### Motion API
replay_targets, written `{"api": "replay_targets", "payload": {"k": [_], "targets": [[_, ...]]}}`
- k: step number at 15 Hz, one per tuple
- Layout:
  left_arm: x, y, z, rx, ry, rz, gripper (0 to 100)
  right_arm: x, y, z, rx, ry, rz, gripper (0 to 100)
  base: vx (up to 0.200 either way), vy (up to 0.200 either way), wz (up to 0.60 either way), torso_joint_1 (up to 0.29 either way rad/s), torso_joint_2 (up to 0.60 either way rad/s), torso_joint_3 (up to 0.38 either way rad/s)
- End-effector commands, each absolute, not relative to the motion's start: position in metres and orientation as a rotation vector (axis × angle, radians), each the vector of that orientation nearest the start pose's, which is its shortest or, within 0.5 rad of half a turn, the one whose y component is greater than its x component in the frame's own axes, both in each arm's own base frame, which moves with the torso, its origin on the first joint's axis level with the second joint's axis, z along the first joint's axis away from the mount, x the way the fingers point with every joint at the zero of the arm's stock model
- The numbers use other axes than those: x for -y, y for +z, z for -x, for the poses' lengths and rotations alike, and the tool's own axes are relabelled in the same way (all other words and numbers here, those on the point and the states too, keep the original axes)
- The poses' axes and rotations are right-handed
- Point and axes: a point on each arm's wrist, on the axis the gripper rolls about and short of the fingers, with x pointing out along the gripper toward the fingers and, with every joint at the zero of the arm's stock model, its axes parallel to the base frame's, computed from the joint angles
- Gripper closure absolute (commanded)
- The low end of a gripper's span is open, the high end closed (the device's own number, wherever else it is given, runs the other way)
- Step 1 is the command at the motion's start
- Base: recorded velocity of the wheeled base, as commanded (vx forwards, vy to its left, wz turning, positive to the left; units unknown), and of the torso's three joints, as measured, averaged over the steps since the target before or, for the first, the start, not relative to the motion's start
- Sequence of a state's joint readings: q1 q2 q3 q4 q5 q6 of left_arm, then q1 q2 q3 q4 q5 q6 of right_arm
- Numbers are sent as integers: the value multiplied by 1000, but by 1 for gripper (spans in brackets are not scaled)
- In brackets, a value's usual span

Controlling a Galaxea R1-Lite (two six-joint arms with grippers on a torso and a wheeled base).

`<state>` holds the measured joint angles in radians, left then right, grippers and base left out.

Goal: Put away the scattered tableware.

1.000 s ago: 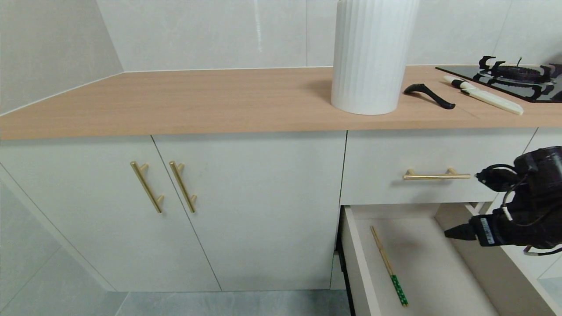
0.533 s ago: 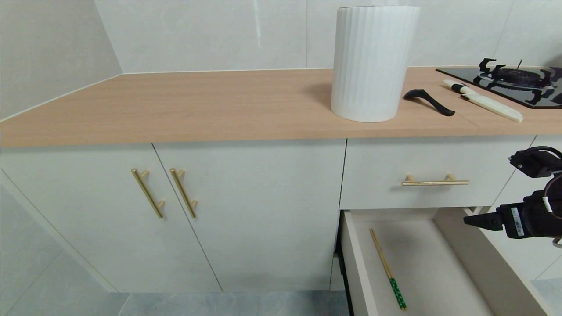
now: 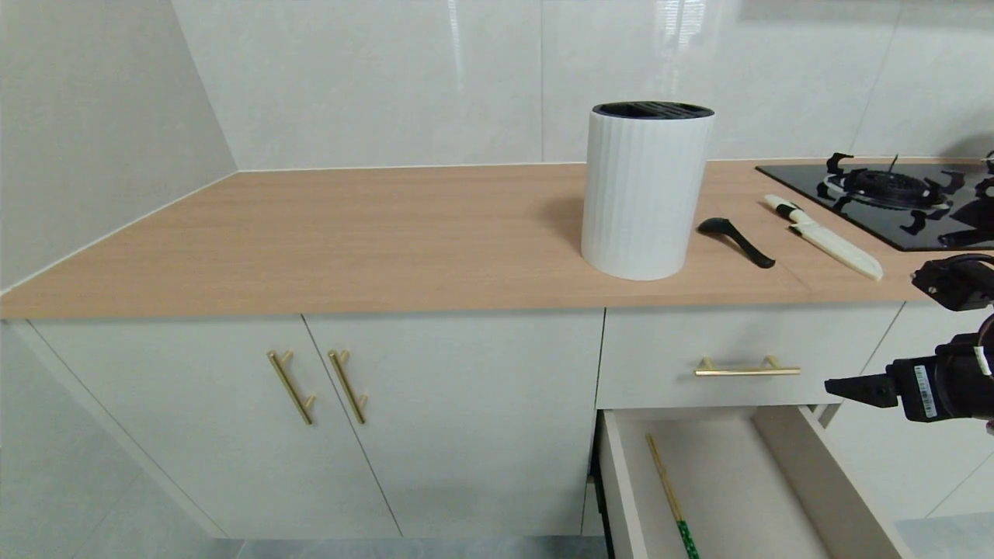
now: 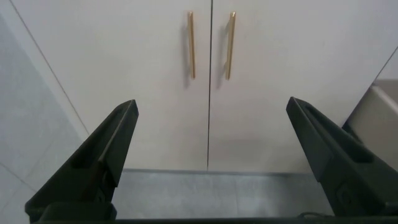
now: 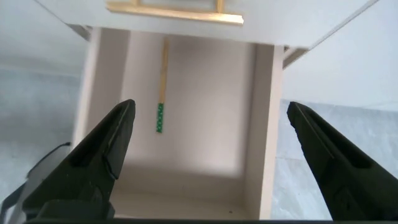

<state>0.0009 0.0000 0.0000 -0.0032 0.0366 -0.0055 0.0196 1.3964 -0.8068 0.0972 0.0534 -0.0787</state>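
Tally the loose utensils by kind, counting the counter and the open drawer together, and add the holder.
Black spoon: 1
Knife: 1
Chopstick pair, in the drawer: 1
White holder: 1
Total: 4

A long wooden bench [image 3: 349, 233] runs along glossy pale wall tiles [image 3: 388, 78] into the corner. At its right end sits a black glass hob [image 3: 924, 225] with a burner grate [image 3: 885, 182]. Under the bench, two pale cupboard doors [image 3: 194, 419] are shut, their slim gold handles [image 3: 291, 387] side by side at the seam. Right of them, a shut drawer front [image 3: 660, 357] carries a horizontal gold bar [image 3: 747, 370]. Grey floor tiles [image 3: 404, 547] lie below.
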Motion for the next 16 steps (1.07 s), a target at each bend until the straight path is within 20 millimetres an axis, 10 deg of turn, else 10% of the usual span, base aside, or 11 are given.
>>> {"api": "replay_targets", "payload": {"k": [1, 16], "targets": [[-1, 76, 23, 2, 38, 6, 0, -5, 196, -214, -683, 98, 64, 0, 0, 0, 0, 217, -476, -281], [-1, 76, 23, 2, 38, 6, 0, -6, 200, -238, -625, 118, 114, 0, 0, 0, 0, 192, -410, -225]]}}
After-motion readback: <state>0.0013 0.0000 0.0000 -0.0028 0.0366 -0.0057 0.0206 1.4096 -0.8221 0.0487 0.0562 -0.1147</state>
